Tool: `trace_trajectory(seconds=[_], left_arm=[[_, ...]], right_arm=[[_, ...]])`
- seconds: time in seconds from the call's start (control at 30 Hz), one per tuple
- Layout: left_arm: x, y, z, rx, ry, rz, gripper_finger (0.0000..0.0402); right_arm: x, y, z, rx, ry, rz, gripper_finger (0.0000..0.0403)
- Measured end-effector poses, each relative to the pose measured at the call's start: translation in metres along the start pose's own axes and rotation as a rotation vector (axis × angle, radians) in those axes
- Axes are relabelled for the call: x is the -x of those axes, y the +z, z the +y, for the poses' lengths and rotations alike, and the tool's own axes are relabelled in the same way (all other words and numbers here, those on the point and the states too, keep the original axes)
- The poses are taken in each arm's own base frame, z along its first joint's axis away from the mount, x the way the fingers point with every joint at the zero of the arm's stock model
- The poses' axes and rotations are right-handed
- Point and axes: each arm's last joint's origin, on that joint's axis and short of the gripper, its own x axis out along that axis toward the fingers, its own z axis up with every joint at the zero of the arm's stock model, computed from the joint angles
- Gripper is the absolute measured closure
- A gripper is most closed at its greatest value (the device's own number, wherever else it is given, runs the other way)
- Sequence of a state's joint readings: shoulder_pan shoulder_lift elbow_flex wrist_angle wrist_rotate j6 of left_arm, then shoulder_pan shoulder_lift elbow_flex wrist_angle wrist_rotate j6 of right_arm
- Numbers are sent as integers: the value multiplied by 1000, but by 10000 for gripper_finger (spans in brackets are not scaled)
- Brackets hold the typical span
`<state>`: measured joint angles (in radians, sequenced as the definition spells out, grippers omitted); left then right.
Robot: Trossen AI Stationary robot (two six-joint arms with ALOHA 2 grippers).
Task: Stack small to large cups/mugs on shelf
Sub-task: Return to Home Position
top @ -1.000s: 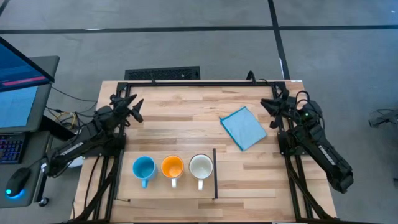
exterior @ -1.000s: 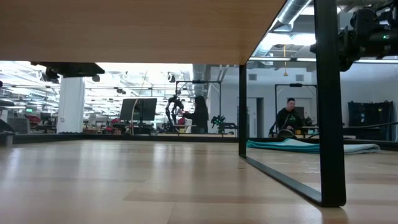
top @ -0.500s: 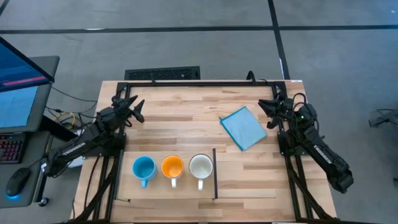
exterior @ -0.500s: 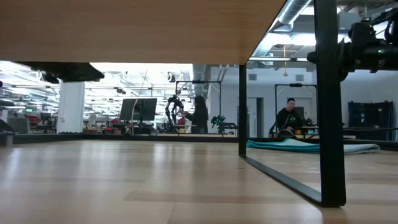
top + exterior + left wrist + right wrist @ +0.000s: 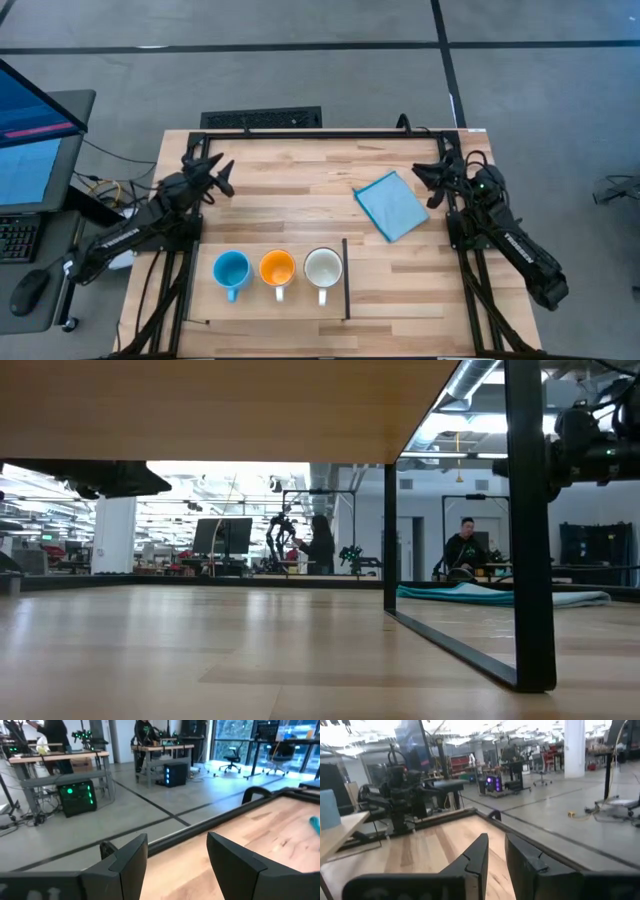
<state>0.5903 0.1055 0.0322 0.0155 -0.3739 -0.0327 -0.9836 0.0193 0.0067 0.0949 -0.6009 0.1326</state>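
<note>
Three mugs stand upright in a row near the table's near edge in the high view, handles toward the near edge: light blue (image 5: pixel 231 270), orange (image 5: pixel 277 268) and white (image 5: pixel 322 267). They stand on the shelf patch, edged by a thin black strip (image 5: pixel 346 285) just right of the white mug. My left gripper (image 5: pixel 218 173) is open and empty at the far left of the table; its fingers show apart in the left wrist view (image 5: pixel 177 840). My right gripper (image 5: pixel 432 183) is open and empty at the far right, beside the blue cloth; it also shows in the right wrist view (image 5: pixel 496 840).
A flat light-blue square cloth (image 5: pixel 392 205) lies right of centre, close to my right gripper. A black metal frame (image 5: pixel 330 131) runs along the table's far edge. In the low view a black post (image 5: pixel 528 530) and a wooden board (image 5: pixel 220 410) stand close. People show in the room behind.
My right gripper has shifted a little toward the table's left, nearer the blue cloth. The mugs and the cloth have stayed where they were.
</note>
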Motion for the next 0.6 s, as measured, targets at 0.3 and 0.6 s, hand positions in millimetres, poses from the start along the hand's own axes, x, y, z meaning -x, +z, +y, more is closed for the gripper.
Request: trace_trajectory(seconds=[0.3, 0.6], left_arm=[[-5, -7, -2, -3, 3, 79, 204], [-8, -12, -3, -46, 1, 131, 204]], right_arm=[[0, -2, -5, -6, -173, 4, 317], [-3, -8, -10, -43, -218, 70, 317]])
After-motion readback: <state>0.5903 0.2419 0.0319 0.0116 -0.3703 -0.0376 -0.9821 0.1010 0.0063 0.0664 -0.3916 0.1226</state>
